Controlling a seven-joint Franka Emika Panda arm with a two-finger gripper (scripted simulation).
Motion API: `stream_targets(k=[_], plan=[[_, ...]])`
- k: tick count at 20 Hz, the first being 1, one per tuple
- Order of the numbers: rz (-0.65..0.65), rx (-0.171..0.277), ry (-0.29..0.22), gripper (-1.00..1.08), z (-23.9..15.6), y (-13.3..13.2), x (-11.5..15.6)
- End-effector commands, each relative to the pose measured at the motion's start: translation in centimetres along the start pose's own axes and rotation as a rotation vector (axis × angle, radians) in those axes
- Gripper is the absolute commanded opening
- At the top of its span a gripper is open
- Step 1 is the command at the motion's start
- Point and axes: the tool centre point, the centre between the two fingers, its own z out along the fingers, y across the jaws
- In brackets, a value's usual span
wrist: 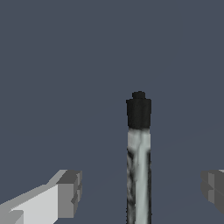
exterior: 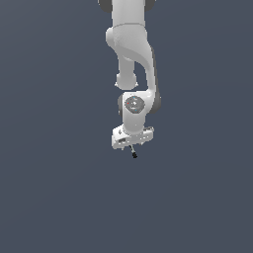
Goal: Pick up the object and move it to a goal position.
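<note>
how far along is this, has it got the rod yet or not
Done: the gripper has reached the rod, whose black tip pokes out just under it in the exterior view. In hand: the grasp itself. In the wrist view the rod stands between the fingers with clear gaps on both sides, so it does not look clamped. Left: closing on it and carrying it to the goal, which no view shows.

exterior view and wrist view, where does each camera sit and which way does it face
Exterior view: off the arm, facing the white arm hanging from above, its gripper low, the rod just under it.
Wrist view: on the wrist, looking along the rod toward its black tip; one finger shows on each side, apart from the rod.
Shared: the rod and gripper, over a plain grey background.
</note>
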Motion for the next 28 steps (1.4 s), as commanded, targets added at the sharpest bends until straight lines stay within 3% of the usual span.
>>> stream_targets(k=[1, 6, 7, 20, 28], plan=[[-0.001, 0.000, 0.001, 1.00, 1.0, 0.0, 0.0], [-0.002, 0.000, 0.001, 1.00, 1.7, 0.0, 0.1], [-0.002, 0.000, 0.001, -1.00, 1.7, 0.0, 0.1], [-0.002, 0.000, 0.001, -1.00, 1.7, -0.2, 0.3], [-0.002, 0.000, 0.001, -1.00, 1.1, -2.9, 2.9]])
